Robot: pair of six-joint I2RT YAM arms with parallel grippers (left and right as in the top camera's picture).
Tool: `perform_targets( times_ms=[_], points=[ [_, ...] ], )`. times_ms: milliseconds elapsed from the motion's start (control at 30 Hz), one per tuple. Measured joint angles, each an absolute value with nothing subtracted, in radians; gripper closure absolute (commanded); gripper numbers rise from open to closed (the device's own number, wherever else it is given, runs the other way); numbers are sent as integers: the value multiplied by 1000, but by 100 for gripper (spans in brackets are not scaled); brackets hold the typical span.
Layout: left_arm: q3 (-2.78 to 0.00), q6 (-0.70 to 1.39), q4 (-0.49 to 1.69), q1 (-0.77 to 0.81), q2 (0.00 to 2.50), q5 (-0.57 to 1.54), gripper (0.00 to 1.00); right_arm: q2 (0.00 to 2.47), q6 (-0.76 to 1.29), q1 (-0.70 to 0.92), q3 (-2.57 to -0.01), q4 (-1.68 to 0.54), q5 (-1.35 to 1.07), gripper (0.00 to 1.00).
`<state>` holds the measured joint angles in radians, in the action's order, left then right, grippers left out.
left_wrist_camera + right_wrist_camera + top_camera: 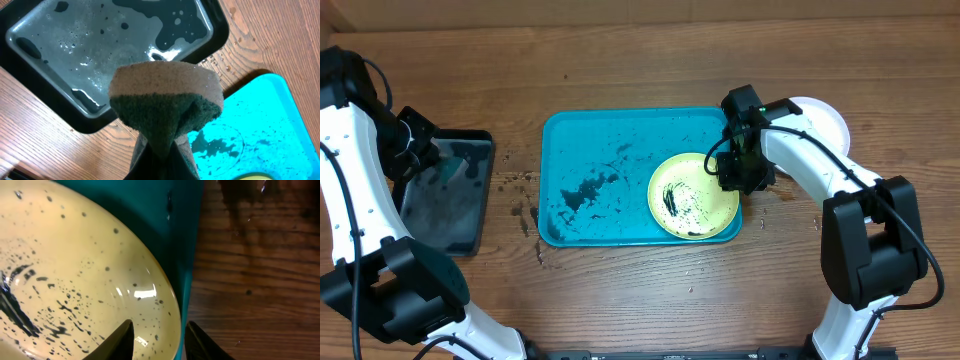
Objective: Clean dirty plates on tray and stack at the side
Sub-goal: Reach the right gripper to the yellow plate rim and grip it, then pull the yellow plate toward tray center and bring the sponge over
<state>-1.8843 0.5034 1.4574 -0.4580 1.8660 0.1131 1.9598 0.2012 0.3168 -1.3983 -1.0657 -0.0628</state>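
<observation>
A yellow-green plate (692,196) with black smears lies at the right end of the turquoise tray (590,140). My right gripper (740,178) is open at the plate's right edge. In the right wrist view its fingers (159,342) straddle the rim of the plate (75,270) and the tray wall (187,240). My left gripper (420,150) is shut on a green and tan sponge (165,100) and holds it over the black tray (100,40). A white round plate (820,118) lies on the table right of the tray, partly hidden by my right arm. I see the turquoise tray's light blue rim.
The black tray (445,210) holds water and stands left of the turquoise tray (270,115). Dark smears and puddles cover the turquoise tray's floor. Water drops lie on the wood between the two trays.
</observation>
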Motion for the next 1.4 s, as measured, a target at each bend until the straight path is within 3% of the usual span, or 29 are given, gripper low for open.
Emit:
perform_targets(
  times_ms=[1400],
  points=[
    [-1884, 503, 1459, -458, 1866, 120, 96, 1960, 209, 316, -1348, -1047, -120, 70]
  ],
)
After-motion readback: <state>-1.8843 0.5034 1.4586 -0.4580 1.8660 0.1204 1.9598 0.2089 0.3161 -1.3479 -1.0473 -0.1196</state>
